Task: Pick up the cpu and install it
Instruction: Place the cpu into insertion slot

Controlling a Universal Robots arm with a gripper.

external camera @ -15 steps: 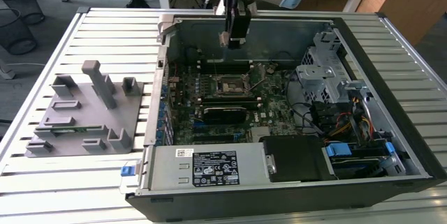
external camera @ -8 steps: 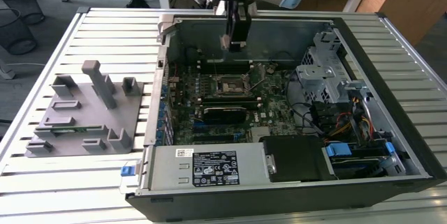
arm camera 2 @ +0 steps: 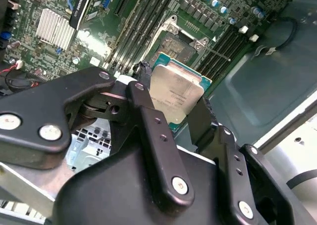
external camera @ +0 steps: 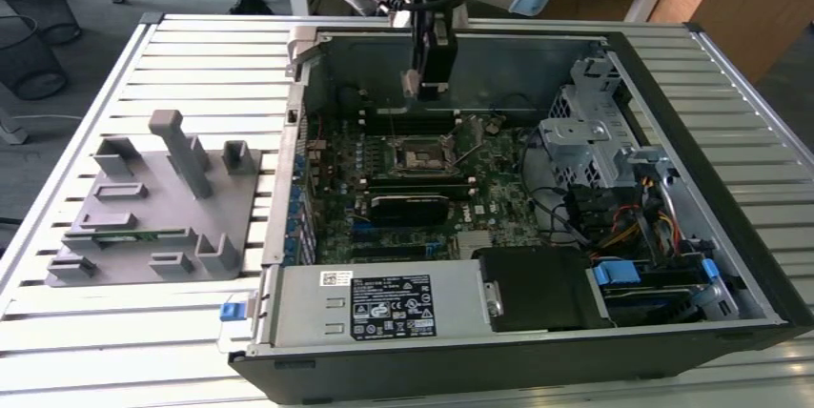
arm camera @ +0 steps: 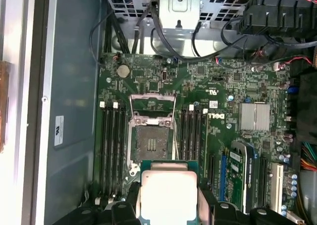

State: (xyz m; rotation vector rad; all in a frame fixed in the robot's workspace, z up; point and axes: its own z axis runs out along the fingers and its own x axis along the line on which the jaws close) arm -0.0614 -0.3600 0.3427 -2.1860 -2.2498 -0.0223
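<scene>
Exterior view: the tool (external camera: 428,84) hangs inside an open computer case (external camera: 750,265), near the socket (external camera: 417,153). The case lies on a slatted desk (external camera: 191,55) in an office.

Second wrist view: the tool is closed on the cpu (arm camera 2: 176,93), held clear of the socket.

First wrist view: the cpu sits just beside the open socket; squaring its edges to the frame looks key.

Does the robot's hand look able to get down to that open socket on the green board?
Probably yes: the hand holds the cpu above the socket, whose cover stands open, with nothing between.
</scene>
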